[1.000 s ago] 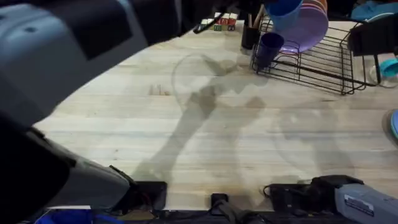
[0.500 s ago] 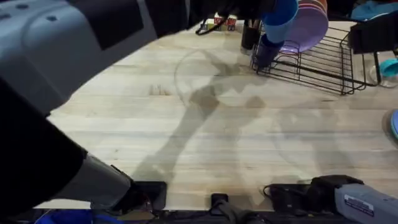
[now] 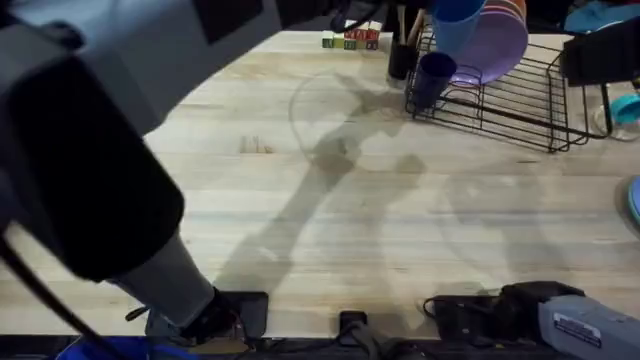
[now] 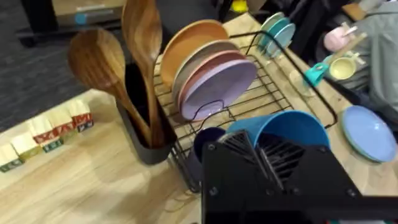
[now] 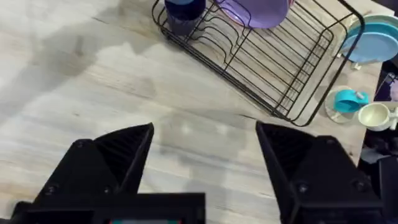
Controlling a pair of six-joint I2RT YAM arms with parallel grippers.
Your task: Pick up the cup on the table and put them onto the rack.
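Blue cup (image 4: 283,130) above navy cup (image 3: 432,78)

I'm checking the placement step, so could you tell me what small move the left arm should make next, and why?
Probably lower the blue cup a little into the rack before releasing. The left gripper holds it above the rack's near corner, over the dark cup and beside the plates, not yet resting on the wires.
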